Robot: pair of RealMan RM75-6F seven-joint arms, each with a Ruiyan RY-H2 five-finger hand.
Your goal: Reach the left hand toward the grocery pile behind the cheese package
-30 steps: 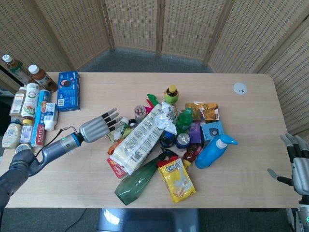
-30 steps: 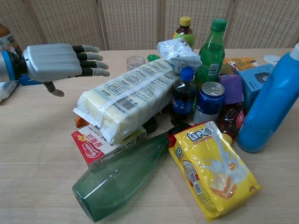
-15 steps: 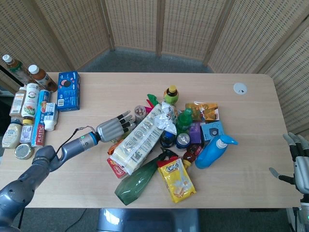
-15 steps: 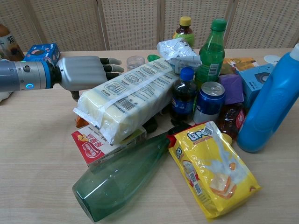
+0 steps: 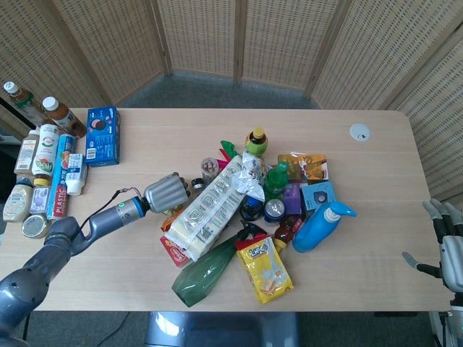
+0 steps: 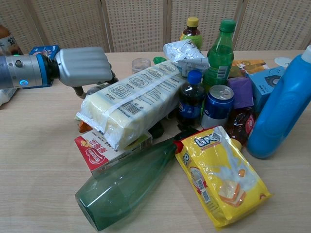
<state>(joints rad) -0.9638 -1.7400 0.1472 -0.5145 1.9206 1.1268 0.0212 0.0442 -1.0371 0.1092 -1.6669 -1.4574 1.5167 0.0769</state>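
The cheese package is a long pale plastic-wrapped block lying slantwise on the left side of the grocery pile; in the chest view the cheese package rests on a red box. My left hand sits right behind its near-left end, against the pile. In the chest view the left hand has its fingers curled downward, their tips hidden behind the package, so what they touch is not visible. My right hand hangs off the table's right edge with fingers spread, holding nothing.
A green glass bottle lies in front of the cheese, beside a yellow snack bag. A blue detergent bottle, drink bottles and a can fill the pile's right. A clear cup stands behind. Bottles and a blue box line the left edge.
My left hand moved right to the pile's left side, and its fingers went from stretched out to curled downward behind the cheese package. The right hand has barely shifted.
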